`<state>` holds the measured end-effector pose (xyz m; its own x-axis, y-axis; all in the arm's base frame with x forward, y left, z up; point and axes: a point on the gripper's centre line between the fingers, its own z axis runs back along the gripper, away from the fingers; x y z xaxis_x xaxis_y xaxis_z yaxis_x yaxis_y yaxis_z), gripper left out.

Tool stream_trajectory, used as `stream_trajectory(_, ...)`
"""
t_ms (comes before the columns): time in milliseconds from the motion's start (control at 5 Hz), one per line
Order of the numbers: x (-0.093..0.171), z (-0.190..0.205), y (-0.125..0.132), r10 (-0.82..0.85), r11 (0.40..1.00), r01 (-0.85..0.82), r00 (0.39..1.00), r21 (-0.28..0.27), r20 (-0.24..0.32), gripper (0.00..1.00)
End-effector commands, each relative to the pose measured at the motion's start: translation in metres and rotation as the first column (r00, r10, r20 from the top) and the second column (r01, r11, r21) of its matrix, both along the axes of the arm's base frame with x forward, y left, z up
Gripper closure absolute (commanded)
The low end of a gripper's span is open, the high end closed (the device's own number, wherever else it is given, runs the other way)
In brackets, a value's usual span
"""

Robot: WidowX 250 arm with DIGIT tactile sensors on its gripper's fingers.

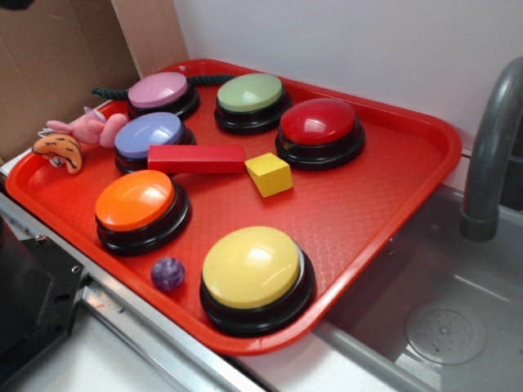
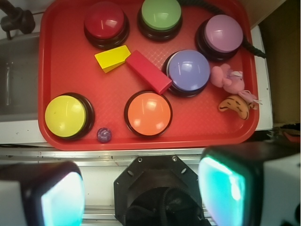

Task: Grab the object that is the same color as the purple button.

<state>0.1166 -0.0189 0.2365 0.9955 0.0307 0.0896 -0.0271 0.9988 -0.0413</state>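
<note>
I see a red tray with a fine textured grid. On it are six black-based buttons domed pink, green, red, lavender, orange and yellow. The small ball is dark purple with shiny speckles. The cube is yellow and the block red.
</note>
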Motion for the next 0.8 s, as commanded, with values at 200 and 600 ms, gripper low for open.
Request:
stream_trajectory(200, 0.005, -0.028, -0.013, -0.043, 0.999, 0.043, 0.999, 0.000, 0.003, 0.00)
stream_trajectory(600, 0.008, -0.087, -0.032, -0.074, 0.997, 0.074, 0.997, -0.023, -0.007, 0.00)
